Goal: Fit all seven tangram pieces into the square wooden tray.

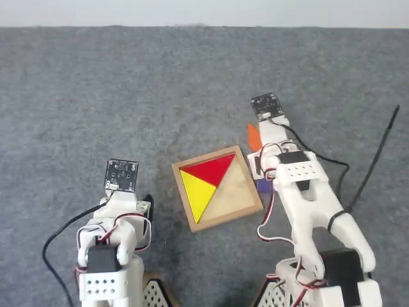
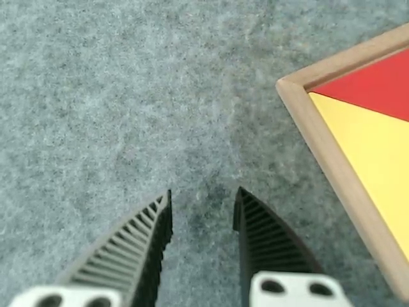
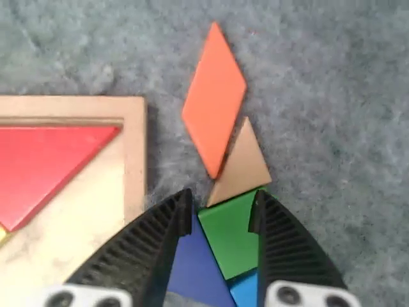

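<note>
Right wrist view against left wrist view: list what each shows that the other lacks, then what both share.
Right wrist view, not the left: the orange parallelogram, tan triangle, green piece and dark blue piece loose on the carpet beside the tray, with the right gripper open astride the green piece.
Left wrist view, not the right: the left gripper, open over bare carpet, and a broad face of the yellow triangle.
Both: the tray's rim, the red triangle in it, the carpet.
</note>
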Robot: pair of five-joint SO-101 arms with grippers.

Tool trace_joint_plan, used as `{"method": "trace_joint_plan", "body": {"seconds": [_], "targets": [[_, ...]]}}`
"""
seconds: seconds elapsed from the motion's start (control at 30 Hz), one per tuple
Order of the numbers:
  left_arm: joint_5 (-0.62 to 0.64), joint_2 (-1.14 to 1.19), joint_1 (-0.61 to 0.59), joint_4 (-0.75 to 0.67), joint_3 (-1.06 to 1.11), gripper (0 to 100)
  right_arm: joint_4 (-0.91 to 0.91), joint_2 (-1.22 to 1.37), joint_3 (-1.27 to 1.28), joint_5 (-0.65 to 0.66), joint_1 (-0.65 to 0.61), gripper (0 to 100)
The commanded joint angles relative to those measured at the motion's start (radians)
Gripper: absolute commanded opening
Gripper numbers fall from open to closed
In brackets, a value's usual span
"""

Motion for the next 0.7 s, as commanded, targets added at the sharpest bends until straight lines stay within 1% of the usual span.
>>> {"method": "trace_joint_plan", "body": {"seconds": [0.0,0.07,0.13,0.27,0.43,0.57,0.67], "targets": [[-0.006,-0.028,0.002,0.009,-0.008,15,-0.048,-0.007,-0.037,-0.014,0.013,17.8],[-0.006,-0.028,0.002,0.009,-0.008,15,-0.108,-0.001,-0.038,-0.012,0.007,18.0],[-0.006,-0.028,0.002,0.009,-0.008,15,-0.127,0.001,-0.069,-0.012,0.005,18.0],[-0.006,-0.028,0.002,0.009,-0.008,15,-0.042,0.048,-0.233,-0.009,0.002,18.0],[-0.006,-0.028,0.002,0.009,-0.008,15,-0.001,0.249,-0.417,0.072,-0.024,18.1],[-0.006,-0.028,0.002,0.009,-0.008,15,0.001,0.418,-0.503,0.071,-0.056,18.1],[-0.006,-0.028,0.002,0.009,-0.008,15,0.001,0.493,-0.551,0.011,-0.051,18.1]]}}
